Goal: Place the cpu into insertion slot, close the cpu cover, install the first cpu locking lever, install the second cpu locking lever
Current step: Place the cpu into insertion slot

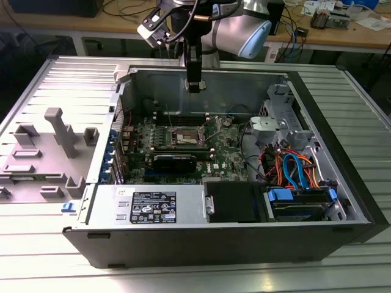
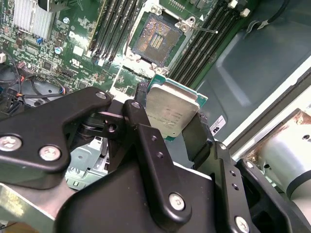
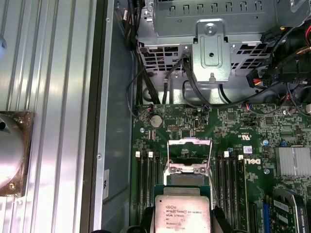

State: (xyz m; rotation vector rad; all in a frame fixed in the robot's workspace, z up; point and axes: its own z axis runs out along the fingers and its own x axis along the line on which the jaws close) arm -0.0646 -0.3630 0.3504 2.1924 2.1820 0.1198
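Cpu (image 2: pixel 171 111) being clamped at its edges by the tool (image 2: pixel 169 115), being held clear of the uncovered insertion slot (image 2: pixel 156 40), cpu cover (image 3: pixel 187 169) standing raised, green motherboard (image 3: pixel 243 121) lying beneath.

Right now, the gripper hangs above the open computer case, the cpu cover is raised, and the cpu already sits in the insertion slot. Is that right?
Not the last part. In the second wrist view the cpu is clamped in the gripper, and the insertion slot lies bare. The gripper does hang above the computer case, and the cpu cover is raised.
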